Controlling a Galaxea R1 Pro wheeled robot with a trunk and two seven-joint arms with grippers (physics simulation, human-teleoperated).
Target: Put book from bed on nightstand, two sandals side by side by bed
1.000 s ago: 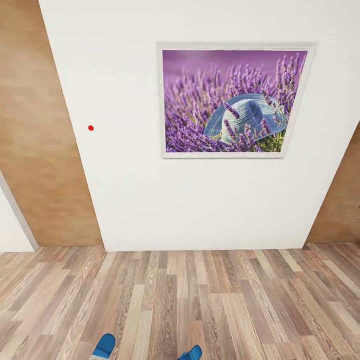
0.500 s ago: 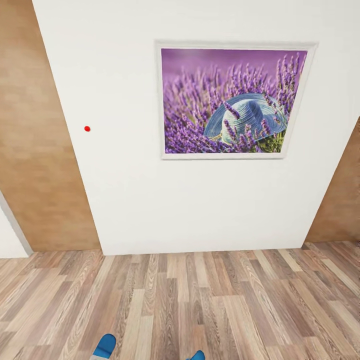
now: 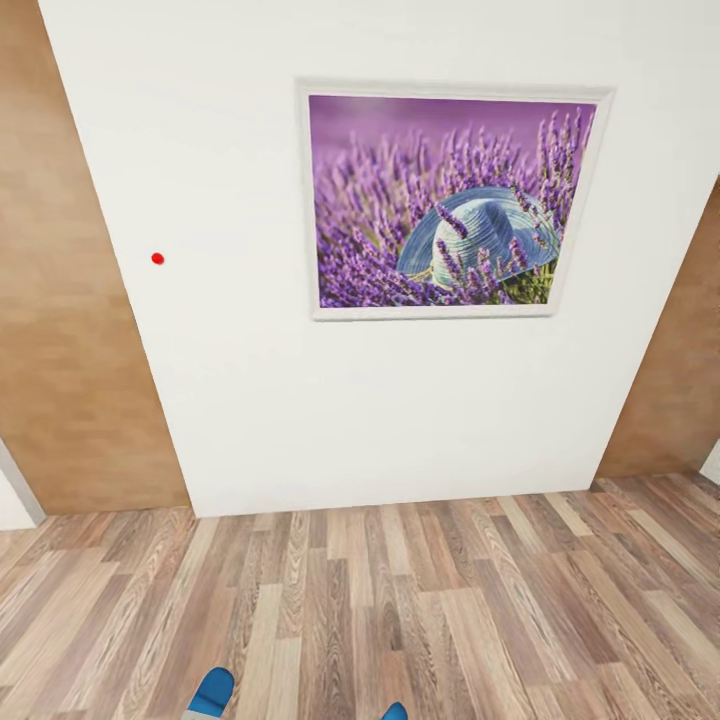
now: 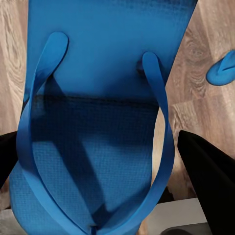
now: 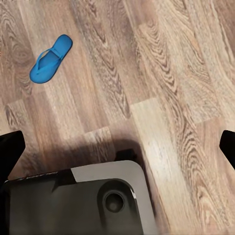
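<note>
One bright blue sandal (image 4: 98,98) fills the space between my left gripper's (image 4: 107,166) black fingers (image 4: 210,176), held above the wood floor with its thin straps facing the camera. Its tip (image 3: 210,693) pokes into the bottom edge of the head view. The second sandal (image 5: 50,58) lies flat on the floor planks, also seen as the sandal (image 4: 223,68) beyond the held one and as a blue tip (image 3: 395,711). My right gripper (image 5: 118,149) hangs open over bare floor, nothing between its fingers. The book, bed and nightstand are out of view.
A white wall (image 3: 250,380) with a framed lavender picture (image 3: 450,200) stands straight ahead, with a small red dot (image 3: 157,258) on it. Brown panels (image 3: 70,300) flank it on both sides. Wood-plank floor (image 3: 400,600) lies in front. My grey base (image 5: 98,196) shows below the right gripper.
The whole head view has shifted: the wall and picture slid slightly left and the floor line dropped, so the camera moved. The left gripper still holds the sandal.
</note>
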